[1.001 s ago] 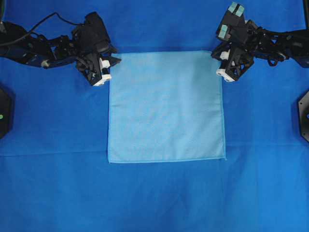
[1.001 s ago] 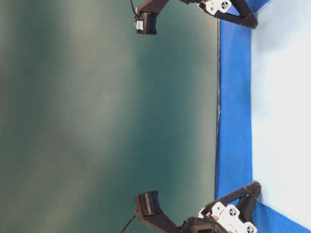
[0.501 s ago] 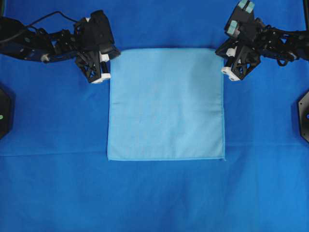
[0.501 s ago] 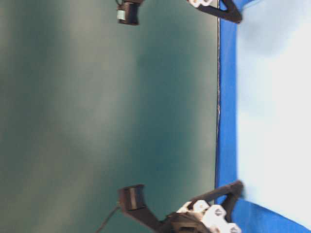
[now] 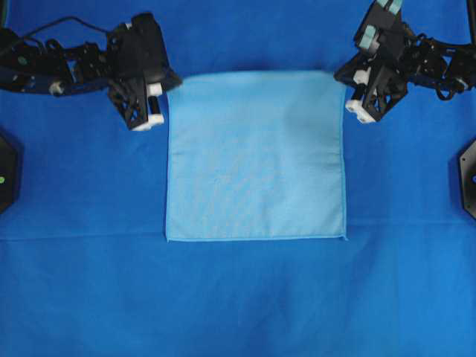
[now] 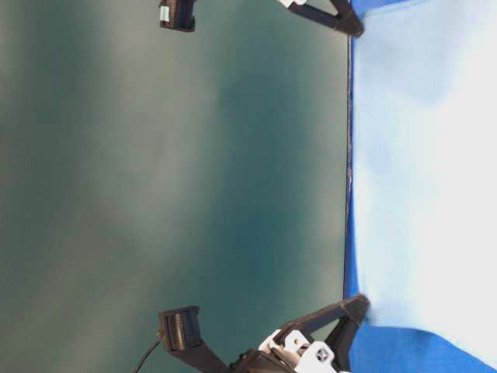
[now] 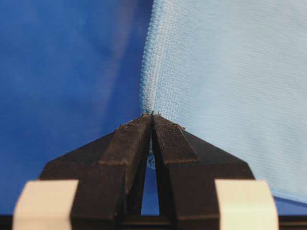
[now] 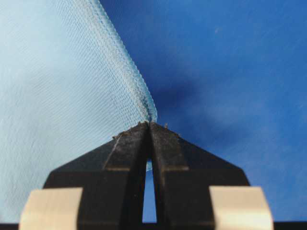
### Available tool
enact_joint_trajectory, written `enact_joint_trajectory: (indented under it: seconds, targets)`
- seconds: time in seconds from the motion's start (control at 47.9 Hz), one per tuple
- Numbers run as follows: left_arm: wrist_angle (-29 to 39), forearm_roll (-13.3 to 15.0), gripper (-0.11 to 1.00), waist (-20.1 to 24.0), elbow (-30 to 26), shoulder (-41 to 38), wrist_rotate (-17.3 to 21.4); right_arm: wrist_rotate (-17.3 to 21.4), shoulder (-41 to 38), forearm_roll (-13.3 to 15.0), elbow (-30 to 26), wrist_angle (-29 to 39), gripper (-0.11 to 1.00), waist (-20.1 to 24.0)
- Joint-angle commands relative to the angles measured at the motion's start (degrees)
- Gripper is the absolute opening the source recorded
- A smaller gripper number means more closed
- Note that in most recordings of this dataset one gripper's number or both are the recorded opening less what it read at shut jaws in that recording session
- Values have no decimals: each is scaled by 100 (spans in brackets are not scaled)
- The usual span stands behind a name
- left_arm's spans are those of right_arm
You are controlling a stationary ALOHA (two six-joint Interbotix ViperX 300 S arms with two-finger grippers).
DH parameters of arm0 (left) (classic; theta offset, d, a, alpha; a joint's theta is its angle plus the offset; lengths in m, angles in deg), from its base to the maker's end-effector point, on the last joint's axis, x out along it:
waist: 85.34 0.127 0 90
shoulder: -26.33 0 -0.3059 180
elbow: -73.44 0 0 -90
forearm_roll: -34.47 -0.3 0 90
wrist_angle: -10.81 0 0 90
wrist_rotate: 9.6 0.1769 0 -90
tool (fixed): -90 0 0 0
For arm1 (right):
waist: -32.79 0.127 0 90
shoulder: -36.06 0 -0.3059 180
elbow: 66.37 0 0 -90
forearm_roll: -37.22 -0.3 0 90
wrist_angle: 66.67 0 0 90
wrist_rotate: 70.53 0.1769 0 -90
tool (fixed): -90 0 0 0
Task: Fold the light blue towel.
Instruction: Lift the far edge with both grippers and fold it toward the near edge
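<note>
Gripping: both grippers pinch the light blue towel [image 5: 256, 156] at its two far corners, one corner each.
Left gripper: the left gripper [image 7: 152, 119] has its black fingers [image 7: 128, 143] pressed together on the towel's far-left corner; in the left wrist view the hemmed corner runs straight into the closed tips.
Right gripper: the right gripper [image 8: 148, 124] is clenched the same way on the far-right corner, with the stitched hem ending between its closed tips.
Left gripper seen from above: it sits at the far-left corner of the towel, with its arm [image 5: 52, 63] reaching in from the left edge of the scene.
Right gripper seen from above: it sits at the far-right corner, with its arm [image 5: 439, 63] reaching in from the right edge.
Towel position: it lies around the middle of the table, slightly toward the far side, on the deep blue table cloth [image 5: 245, 297].
Towel shape: roughly square from overhead, its near edge straight and flat on the table cloth, its far edge stretched between the two grippers.
Towel lift: in the table-level view the gripped corners are raised off the table cloth and the pale fabric [image 6: 427, 171] slopes down from them; how high they are cannot be told.
Towel surface: smooth and unfolded, with a fine woven texture and a stitched hem that shows clearly in both wrist views.
Table cloth: it covers the whole visible table and shows a faint crease line running left to right just past the towel's near edge.
Backdrop: a dark green wall [image 6: 171, 186] fills the far side in the table-level view.
</note>
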Motion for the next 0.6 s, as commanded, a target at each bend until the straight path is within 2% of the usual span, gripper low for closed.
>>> enact_joint_trajectory:
  seconds: [0.0, 0.229, 0.584]
  targets:
    - [79, 0, 2, -185, -18, 132, -9, 53, 167, -44, -62, 185, 2, 158]
    - [527, 0, 2, -782, 9, 132, -299, 536, 360, -70, 44, 536, 2, 782]
    - [773, 0, 2, -2004, 9, 79, -826, 1635, 369, -70, 97, 791, 2, 2294]
